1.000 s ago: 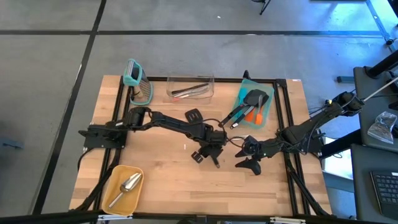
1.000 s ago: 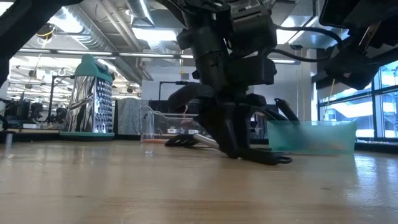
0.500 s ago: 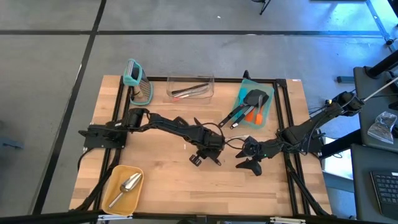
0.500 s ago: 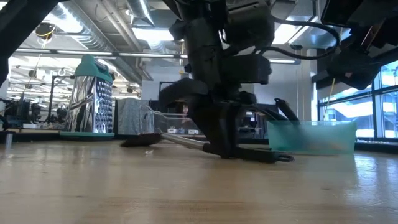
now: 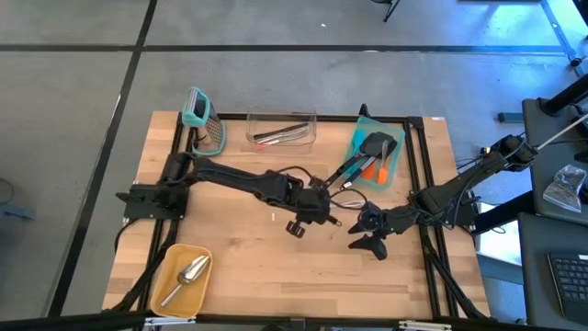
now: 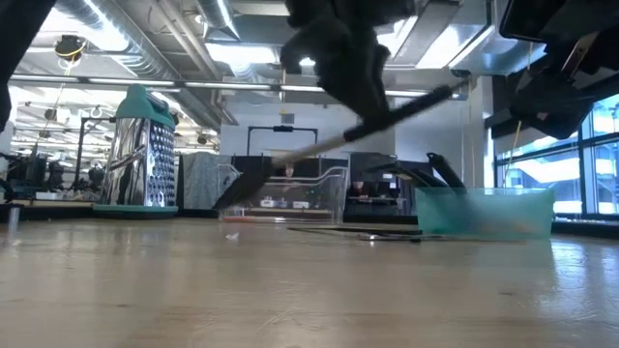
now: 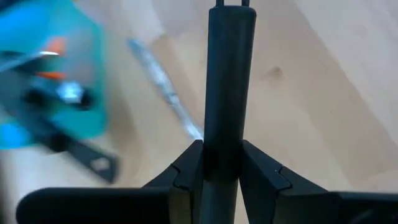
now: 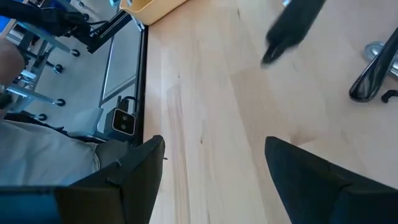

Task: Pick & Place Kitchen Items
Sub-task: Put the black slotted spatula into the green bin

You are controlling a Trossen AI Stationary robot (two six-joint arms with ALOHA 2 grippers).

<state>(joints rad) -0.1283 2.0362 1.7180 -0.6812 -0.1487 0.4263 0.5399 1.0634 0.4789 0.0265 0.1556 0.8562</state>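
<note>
Left hand (image 5: pixel 317 204) is mid-counter, clamped on the handle of a black slotted turner (image 6: pixel 329 145). In the left wrist view both fingers (image 7: pixel 186 171) press against the dark handle (image 7: pixel 227 93) on either side. In the low view the turner hangs clear of the counter (image 6: pixel 290 290), tilted, blade end low toward the clear bin (image 6: pixel 290 193), handle end high.

Right hand (image 5: pixel 367 241) sits just beside the left one, toward the right side of the counter, well above the wood. Its fingers (image 8: pixel 134 165) are spread wide with nothing between them, only bare counter.

Other items:
- teal bin (image 5: pixel 375 152) at the far right of the counter holds a black turner and orange spatulas; two long handles stick out over its rim toward the left hand
- clear bin (image 5: pixel 280 129) at the far edge holds thin metal pieces
- yellow tray (image 5: pixel 175 267) at the near left corner holds the silver scoop (image 5: pixel 188 273)
- teal-topped grater (image 5: pixel 204 119) stands upright at the far left corner
- a thin metal piece (image 7: pixel 165 87) lies flat on the counter under the left hand, near the teal bin
</note>
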